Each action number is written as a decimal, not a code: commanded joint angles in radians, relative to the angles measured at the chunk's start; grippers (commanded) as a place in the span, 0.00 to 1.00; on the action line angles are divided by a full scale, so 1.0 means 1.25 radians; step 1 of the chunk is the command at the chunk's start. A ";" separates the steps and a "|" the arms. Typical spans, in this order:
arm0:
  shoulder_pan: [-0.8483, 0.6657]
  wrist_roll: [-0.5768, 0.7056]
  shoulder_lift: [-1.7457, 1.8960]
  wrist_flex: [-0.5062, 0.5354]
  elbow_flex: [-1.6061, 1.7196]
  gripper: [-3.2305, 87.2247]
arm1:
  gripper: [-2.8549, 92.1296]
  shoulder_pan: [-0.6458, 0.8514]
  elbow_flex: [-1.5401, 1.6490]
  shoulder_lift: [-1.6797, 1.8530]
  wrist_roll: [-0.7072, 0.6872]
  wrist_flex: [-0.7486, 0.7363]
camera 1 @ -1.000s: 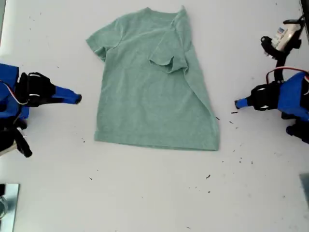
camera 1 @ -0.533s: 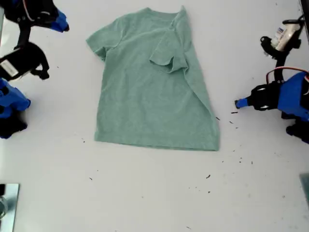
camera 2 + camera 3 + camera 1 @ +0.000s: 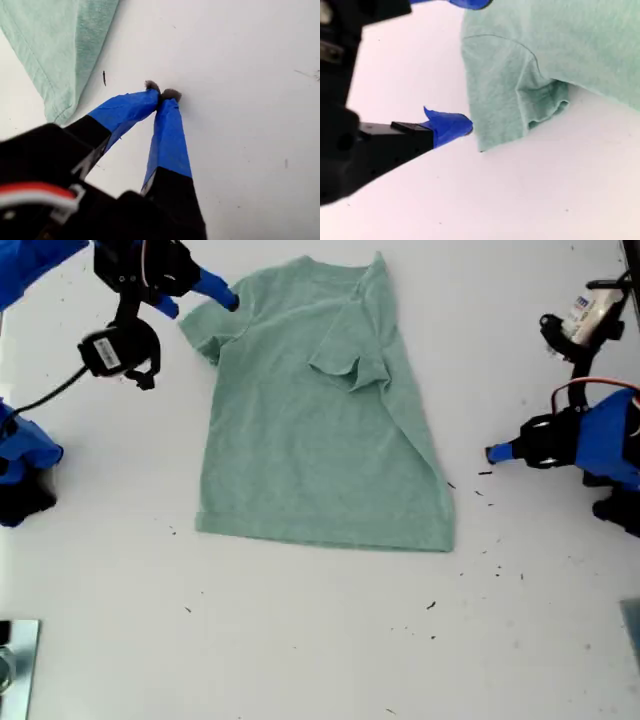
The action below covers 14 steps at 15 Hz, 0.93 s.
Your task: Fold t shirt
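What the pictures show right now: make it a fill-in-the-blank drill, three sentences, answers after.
1. The t shirt lies on a ___ table.
2. My first hand hangs over bare table with its jaws ___.
3. My second hand is open at the shirt's ___.

Missing words: white; shut; sleeve

1. No text, brand, number or sign can be read in any view.
2. A white label sits on the black camera housing hanging from the arm at the exterior view's upper left; its print is too small to make out.
3. Another label (white, with a blue patch) sits on the camera at the exterior view's upper right, also illegible.
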 commanded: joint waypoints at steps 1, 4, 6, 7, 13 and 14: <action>-0.031 0.011 -0.091 -0.077 0.006 0.42 | 0.05 -0.015 0.032 0.012 -0.005 -0.002; -0.071 0.001 -0.189 -0.169 0.047 0.39 | 0.05 -0.027 0.032 0.013 -0.002 -0.002; -0.082 0.002 -0.226 -0.201 0.063 0.23 | 0.05 -0.028 0.032 0.013 -0.002 -0.002; -0.079 0.012 -0.223 -0.214 0.067 0.08 | 0.05 -0.027 0.032 0.013 -0.005 -0.002; 0.042 -0.018 0.207 -0.168 0.044 0.03 | 0.05 -0.026 0.032 0.013 -0.002 -0.002; 0.080 -0.020 0.206 -0.185 0.025 0.03 | 0.05 -0.025 0.032 0.013 -0.002 -0.002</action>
